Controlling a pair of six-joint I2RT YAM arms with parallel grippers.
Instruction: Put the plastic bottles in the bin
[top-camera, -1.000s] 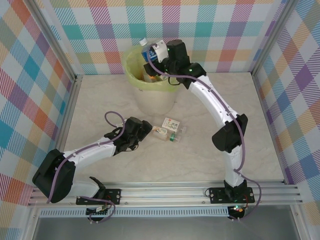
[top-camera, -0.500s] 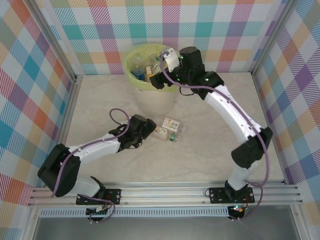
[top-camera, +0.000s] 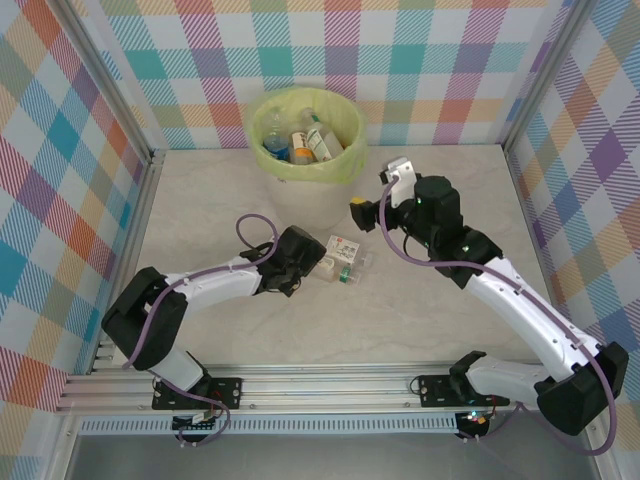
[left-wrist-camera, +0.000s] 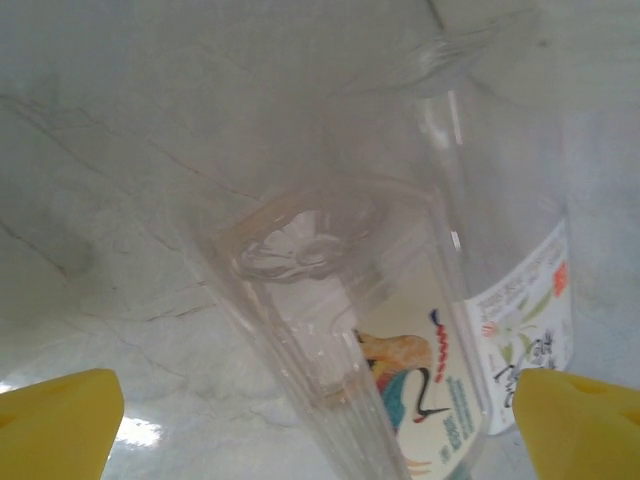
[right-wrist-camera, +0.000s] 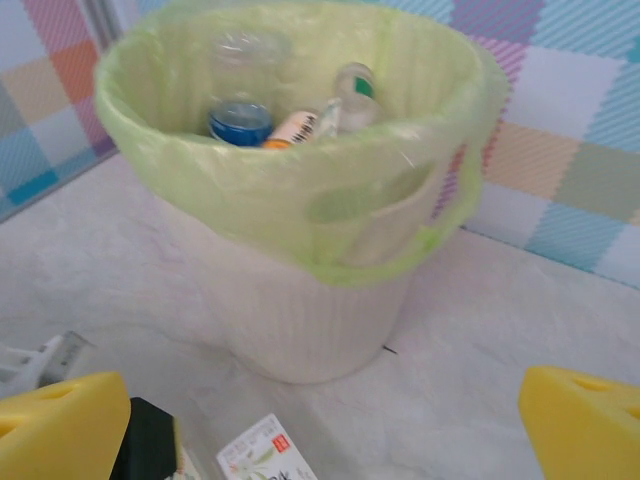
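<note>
**Bin** (top-camera: 300, 205): white ribbed bucket with a yellow-green liner, at the far middle of the table (top-camera: 200, 200), just before the checked back wall (top-camera: 400, 60).

**Plastic bottles, binned** (top-camera: 300, 140): a heap. A blue label, an orange label and a green cap can be made out; the lower ones are hidden below the rim.

**Plastic bottles, loose** (top-camera: 340, 258): two lie side by side mid-table, in front of the bin.
- Left wrist view: a blurred clear bottle (left-wrist-camera: 330, 300), cut off at the lower edge.
- Right wrist view: only a label corner (right-wrist-camera: 265, 455) shows.

**Left gripper** (left-wrist-camera: 320, 410): yellow fingers (left-wrist-camera: 55, 420) spread wide astride the clear bottle; contact cannot be told.

**Right gripper** (top-camera: 368, 205): jaws spread wide and empty, right of the bin, facing it.

**Open room:** bare tabletop on both sides of the bin, out to the side rails.
</note>
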